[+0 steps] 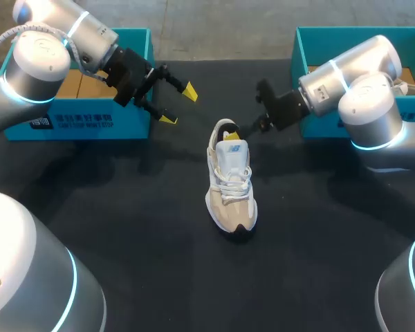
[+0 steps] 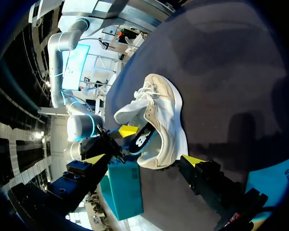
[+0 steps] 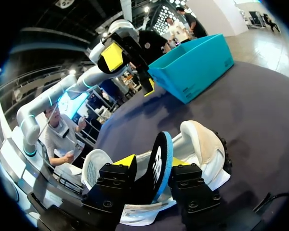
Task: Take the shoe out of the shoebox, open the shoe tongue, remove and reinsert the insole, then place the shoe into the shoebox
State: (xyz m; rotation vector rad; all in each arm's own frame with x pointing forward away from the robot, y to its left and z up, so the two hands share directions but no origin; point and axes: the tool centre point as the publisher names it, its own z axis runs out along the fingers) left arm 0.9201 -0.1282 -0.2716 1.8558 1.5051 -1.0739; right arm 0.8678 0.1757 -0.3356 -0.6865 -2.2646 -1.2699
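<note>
- Shoe (image 1: 229, 181) is standing upright on its sole on the dark table (image 1: 124, 228), at the middle of the head view. Its toe is pointing toward the lower edge and its heel toward the upper edge.
- At the shoe's heel opening, just right of centre, the right gripper (image 1: 236, 128) is hanging low. In its own wrist view its two fingers are closing from both sides on the insole (image 3: 159, 166). That insole is standing on edge between them, partly out of the shoe.
- Up and to the left of the shoe, the left gripper (image 1: 178, 105) is hovering well apart from it, with its jaws spread wide and gripping nothing.
- In the left wrist view the shoe is lying ahead of those wide-open fingers and touching neither. The dark insole is showing at the heel opening.
- One teal shoebox (image 1: 76, 121) is standing at the upper left, behind the left gripper.
- A second teal shoebox (image 1: 301, 52) is standing at the upper right, under the right arm.
</note>
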